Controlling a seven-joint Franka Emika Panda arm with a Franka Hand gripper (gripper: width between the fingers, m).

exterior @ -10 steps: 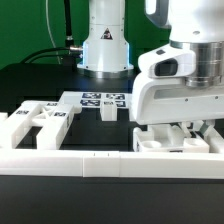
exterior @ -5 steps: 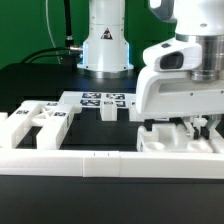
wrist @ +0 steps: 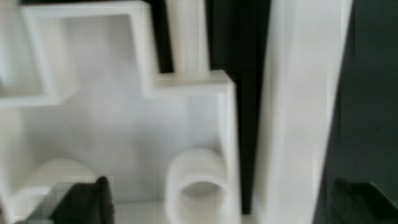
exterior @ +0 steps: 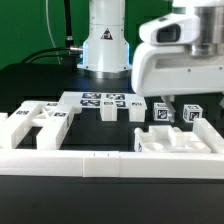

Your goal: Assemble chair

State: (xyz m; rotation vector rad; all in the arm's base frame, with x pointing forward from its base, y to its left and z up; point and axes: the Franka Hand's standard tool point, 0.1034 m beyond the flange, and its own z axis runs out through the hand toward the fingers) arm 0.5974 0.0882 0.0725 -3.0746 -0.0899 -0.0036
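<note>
The chair lies in loose white pieces. A slotted panel (exterior: 35, 125) sits at the exterior view's left. A second panel (exterior: 176, 140) sits at the right, and it fills the wrist view (wrist: 107, 130), showing a round hole. Short tagged posts stand behind: two in the middle (exterior: 110, 110) (exterior: 137, 108) and two at the right (exterior: 160, 113) (exterior: 192, 113). My gripper (exterior: 178, 99) hangs above the right panel, clear of it. In the wrist view my gripper (wrist: 222, 205) is open and empty, with its dark fingers (wrist: 80, 200) wide apart.
A long low white border rail (exterior: 100, 160) runs along the front, and a side rail shows in the wrist view (wrist: 302, 90). The marker board (exterior: 100, 98) lies flat behind the posts. The arm's white base (exterior: 105, 45) stands at the back.
My gripper has risen straight up off the right panel. The two tagged posts behind that panel have come into view. The panel has stayed in place.
</note>
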